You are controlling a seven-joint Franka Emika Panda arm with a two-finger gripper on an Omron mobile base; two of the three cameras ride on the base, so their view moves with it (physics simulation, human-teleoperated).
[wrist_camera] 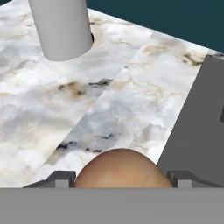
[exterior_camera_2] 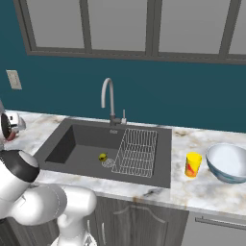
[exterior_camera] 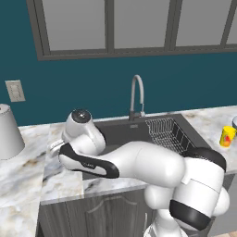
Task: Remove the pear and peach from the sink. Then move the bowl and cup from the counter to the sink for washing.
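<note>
Sitting between the tool's wide-set fingertips over the counter, the peach is held.

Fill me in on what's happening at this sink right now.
The robot arm has reached over the counter left of the sink. In the hand view the peach sits between the fingertips of the end effector, above the marble; the jaws stand wide around it, and whether they grip it is unclear. The pear lies in the basin by the drain. The cup and the bowl stand on the counter to the right, not yet moved.
</note>
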